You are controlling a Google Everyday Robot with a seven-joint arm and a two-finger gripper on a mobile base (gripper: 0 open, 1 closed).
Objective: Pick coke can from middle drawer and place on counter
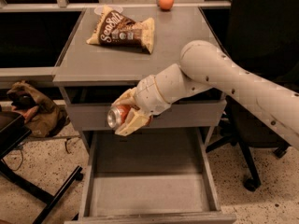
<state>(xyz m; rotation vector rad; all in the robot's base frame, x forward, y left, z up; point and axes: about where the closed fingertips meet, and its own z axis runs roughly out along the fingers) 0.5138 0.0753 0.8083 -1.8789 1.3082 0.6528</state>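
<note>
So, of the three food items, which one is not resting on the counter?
The coke can: the gripper holds it in the air above the open middle drawer. The chip bag and the orange fruit both lie on the counter.

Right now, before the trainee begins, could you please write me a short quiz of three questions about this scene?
1. True or false: the coke can lies on the floor of the middle drawer.
2. Which thing lies on the counter? A) a snack bag B) a mug C) a laptop
3. Fill the gap: the tool is shut on the ____, in the air above the open drawer and lower than the counter top.

Key: 1 false, the drawer floor is bare; 2 A; 3 coke can.
</note>
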